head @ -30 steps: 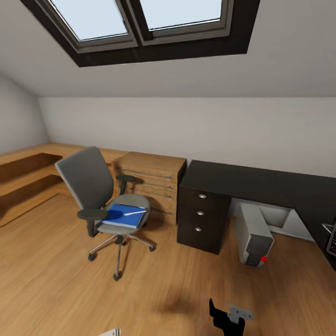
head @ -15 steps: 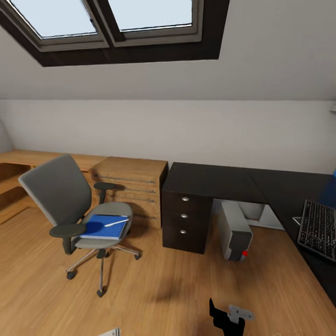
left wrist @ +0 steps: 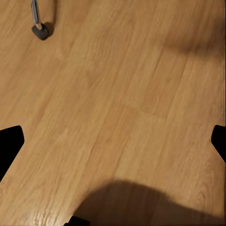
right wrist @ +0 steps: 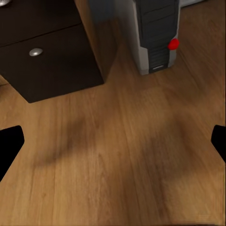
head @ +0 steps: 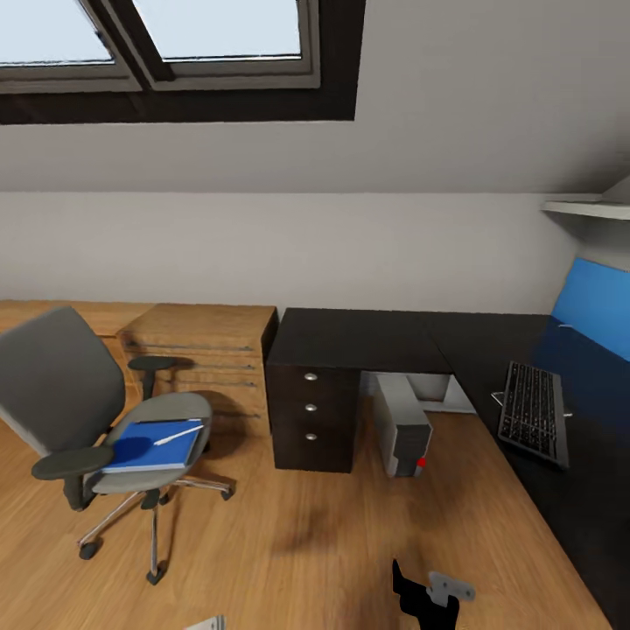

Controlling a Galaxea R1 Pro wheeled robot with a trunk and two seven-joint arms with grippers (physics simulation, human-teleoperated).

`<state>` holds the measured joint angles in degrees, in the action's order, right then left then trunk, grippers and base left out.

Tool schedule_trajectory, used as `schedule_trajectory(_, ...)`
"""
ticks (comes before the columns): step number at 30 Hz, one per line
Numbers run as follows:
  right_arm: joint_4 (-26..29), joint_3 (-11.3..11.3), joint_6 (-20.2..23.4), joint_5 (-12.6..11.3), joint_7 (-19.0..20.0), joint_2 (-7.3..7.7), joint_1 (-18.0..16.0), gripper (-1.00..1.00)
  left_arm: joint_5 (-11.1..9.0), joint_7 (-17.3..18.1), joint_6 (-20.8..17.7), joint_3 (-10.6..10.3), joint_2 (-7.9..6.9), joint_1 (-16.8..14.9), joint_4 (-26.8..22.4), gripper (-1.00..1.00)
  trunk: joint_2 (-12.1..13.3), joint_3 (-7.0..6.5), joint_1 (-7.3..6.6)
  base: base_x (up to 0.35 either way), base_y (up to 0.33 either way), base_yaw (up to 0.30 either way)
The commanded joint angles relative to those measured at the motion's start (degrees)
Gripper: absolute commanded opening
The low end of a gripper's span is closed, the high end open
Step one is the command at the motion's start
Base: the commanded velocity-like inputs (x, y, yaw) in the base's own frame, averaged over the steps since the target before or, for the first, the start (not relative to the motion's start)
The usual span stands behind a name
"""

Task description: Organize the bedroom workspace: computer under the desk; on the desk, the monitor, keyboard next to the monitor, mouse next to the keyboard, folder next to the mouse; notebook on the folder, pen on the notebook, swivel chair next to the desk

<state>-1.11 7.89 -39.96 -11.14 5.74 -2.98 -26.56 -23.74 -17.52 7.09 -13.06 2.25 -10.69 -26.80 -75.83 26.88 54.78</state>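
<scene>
Progress looks early: both claws, the left claw [left wrist: 113, 141] and the right claw [right wrist: 113, 136], hang spread wide and empty over bare floor. Ahead of the right claw the computer [right wrist: 154, 35] stands under the table [head: 367, 337], keyboard [head: 534, 411] on top. Off beyond the left claw, the swivel chair [head: 79, 411] carries the folder [head: 144, 444] and pen [head: 178, 434], unmoved.

swivel chair [head: 96, 411] 1 | folder [head: 144, 444] 1 | pen [head: 178, 434] 1 | keyboard [head: 534, 411] 1 | computer [head: 402, 427] 1 | desk [head: 367, 337] 1
</scene>
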Motion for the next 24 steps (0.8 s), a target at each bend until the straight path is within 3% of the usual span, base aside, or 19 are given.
schedule_trajectory(1,-0.1,0.5,-0.2,-0.4,0.6,-0.01,-0.1,1.00,-0.6,-0.4,0.3,-0.5,-0.06,0.0,0.0,1.00,0.4,-0.13,-0.23,0.000,0.000,-0.292)
schedule_trajectory(11,-0.1,0.5,-0.2,-0.4,0.6,-0.01,-0.1,1.00,-0.6,-0.4,0.3,-0.5,-0.04,0.0,0.0,1.00,4.4,-1.92,-2.42,0.000,0.000,-0.293)
schedule_trajectory(24,0.0,0.5,-0.5,-0.3,0.5,-0.78,0.0,1.00,-0.5,-0.2,0.5,-0.6,-0.21,0.0,0.1,1.00,4.4,-2.26,-2.42,0.021,0.018,-0.281)
